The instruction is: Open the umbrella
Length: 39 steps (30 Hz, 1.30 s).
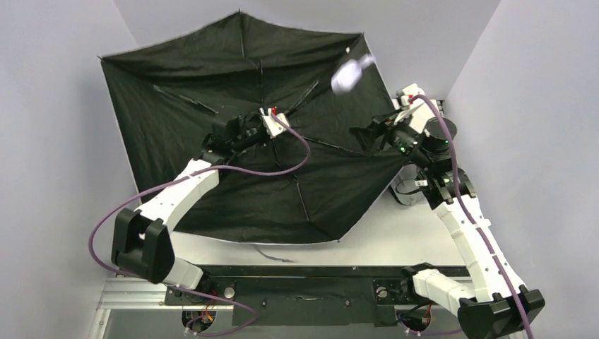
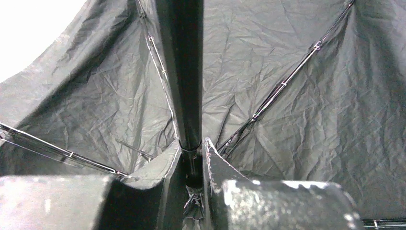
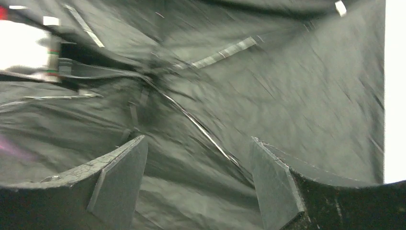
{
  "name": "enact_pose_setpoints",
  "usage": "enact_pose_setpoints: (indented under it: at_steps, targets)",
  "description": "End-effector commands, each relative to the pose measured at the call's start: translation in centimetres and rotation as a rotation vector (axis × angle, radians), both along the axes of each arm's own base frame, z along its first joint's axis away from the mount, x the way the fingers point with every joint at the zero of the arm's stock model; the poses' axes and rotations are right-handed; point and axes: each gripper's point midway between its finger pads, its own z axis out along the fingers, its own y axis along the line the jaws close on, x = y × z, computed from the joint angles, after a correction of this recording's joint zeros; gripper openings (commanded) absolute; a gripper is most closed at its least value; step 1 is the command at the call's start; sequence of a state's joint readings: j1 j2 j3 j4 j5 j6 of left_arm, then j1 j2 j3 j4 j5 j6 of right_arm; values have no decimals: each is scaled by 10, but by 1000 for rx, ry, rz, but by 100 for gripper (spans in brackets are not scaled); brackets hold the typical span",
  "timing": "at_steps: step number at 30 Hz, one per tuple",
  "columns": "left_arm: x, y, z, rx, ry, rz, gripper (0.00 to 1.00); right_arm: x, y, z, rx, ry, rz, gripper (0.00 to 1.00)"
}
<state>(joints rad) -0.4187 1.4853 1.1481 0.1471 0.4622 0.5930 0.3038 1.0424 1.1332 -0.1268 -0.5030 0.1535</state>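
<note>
The umbrella is spread open, its black inside facing the top view and filling the left and middle of the table. Its thin shaft rises from the hub to a pale, blurred handle. My left gripper is at the hub, and in the left wrist view my left gripper is shut on the shaft. My right gripper hangs over the canopy's right side. In the right wrist view my right gripper is open, with only black fabric and a rib behind its fingers.
The white table shows along the front and at the right of the canopy. Grey walls close in on the left, the right and behind. A purple cable loops over the canopy from the left arm. A black base rail runs along the near edge.
</note>
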Motion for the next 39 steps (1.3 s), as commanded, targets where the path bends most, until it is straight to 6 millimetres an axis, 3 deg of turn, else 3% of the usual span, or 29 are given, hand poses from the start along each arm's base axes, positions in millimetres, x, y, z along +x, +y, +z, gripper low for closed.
enact_pose_setpoints:
  at_steps: [1, 4, 8, 11, 14, 17, 19, 21, 22, 25, 34, 39]
  targets:
    - [-18, 15, 137, 119, -564, -31, 0, 4, -44, 16, -2, 2, -134, 73]
    - [-29, 20, 163, 280, -774, -51, 0, 3, -53, 27, -21, 1, -136, 78]
    - [-37, 25, 189, 402, -916, -56, 0, -8, -38, 38, 24, 62, -30, 85]
    - [-35, 32, 187, 506, -983, -52, 0, -15, -18, 43, 137, 196, 105, 87]
    - [-28, 41, 181, 606, -1046, -49, 0, -40, 9, 60, 210, 266, 328, 86]
    - [-21, 43, 179, 662, -1075, -49, 0, -57, 28, 60, 231, 357, 452, 84]
    - [-16, 44, 180, 682, -1083, -48, 0, -72, 37, 52, 173, 381, 483, 84]
    - [-12, 45, 181, 702, -1086, -46, 0, -85, 45, 29, 44, 394, 466, 85]
    - [-11, 45, 186, 704, -1094, -42, 0, -94, 43, 8, -51, 412, 472, 86]
    - [-6, 43, 180, 721, -1071, -64, 0, -104, 56, -32, -231, 455, 463, 85]
    - [7, 49, 170, 804, -1050, -63, 0, -128, 73, -77, -378, 542, 553, 80]
    - [12, 54, 168, 836, -1059, -28, 0, -144, 68, -107, -463, 622, 585, 63]
